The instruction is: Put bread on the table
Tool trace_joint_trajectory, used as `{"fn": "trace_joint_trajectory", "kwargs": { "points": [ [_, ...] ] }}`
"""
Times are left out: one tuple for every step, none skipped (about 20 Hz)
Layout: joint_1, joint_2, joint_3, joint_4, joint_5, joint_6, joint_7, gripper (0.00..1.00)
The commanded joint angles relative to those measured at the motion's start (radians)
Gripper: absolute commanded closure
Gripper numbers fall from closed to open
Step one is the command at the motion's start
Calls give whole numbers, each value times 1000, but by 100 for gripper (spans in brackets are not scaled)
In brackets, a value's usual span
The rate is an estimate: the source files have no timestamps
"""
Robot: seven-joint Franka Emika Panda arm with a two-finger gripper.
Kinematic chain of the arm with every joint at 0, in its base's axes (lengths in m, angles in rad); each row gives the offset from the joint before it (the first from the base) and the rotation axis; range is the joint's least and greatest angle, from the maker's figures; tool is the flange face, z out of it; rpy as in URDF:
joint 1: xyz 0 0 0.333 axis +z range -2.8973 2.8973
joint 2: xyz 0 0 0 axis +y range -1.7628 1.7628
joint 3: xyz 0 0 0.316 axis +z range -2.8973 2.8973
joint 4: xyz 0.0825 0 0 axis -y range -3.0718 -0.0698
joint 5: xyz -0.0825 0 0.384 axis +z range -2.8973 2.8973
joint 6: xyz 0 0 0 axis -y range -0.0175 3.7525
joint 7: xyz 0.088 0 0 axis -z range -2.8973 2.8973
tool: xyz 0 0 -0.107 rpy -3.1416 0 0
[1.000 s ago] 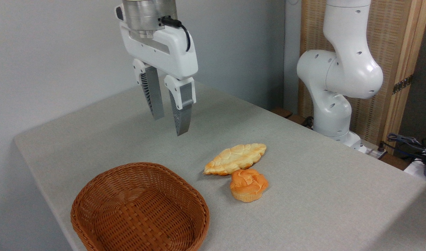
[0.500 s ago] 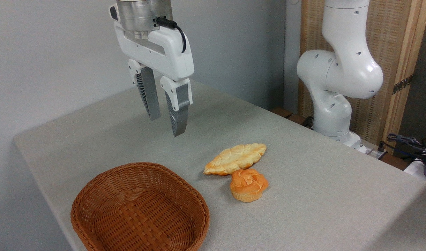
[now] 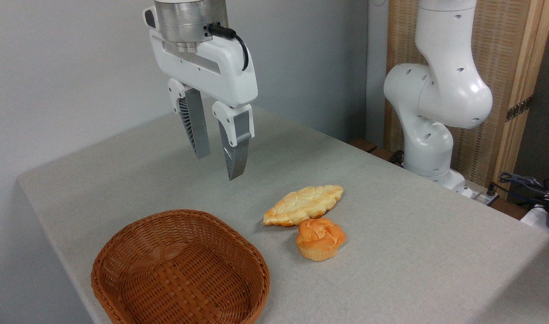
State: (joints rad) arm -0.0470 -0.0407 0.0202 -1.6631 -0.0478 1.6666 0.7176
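Overhead, claw (image 3: 219, 167) hangs empty, fingers widely parted, above desk (image 3: 413, 252) middle. Bread (image 3: 320, 239) sits on desk toward near edge, touching leaf-shaped loaf (image 3: 302, 204); wicker basket (image 3: 180, 270) at near-left corner.

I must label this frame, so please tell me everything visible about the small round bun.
The bun is small, round, golden-orange, with a swirled rose-like top and a paler fluted base. It looks soft and baked. It sits upright on the grey table, touching or nearly touching the flat loaf behind it. Nothing grips it.
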Motion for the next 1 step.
{"fn": "trace_joint_trajectory", "kwargs": {
  "points": [
    [-16, 7, 24, 23, -20, -31, 0, 0]
  ]
}}
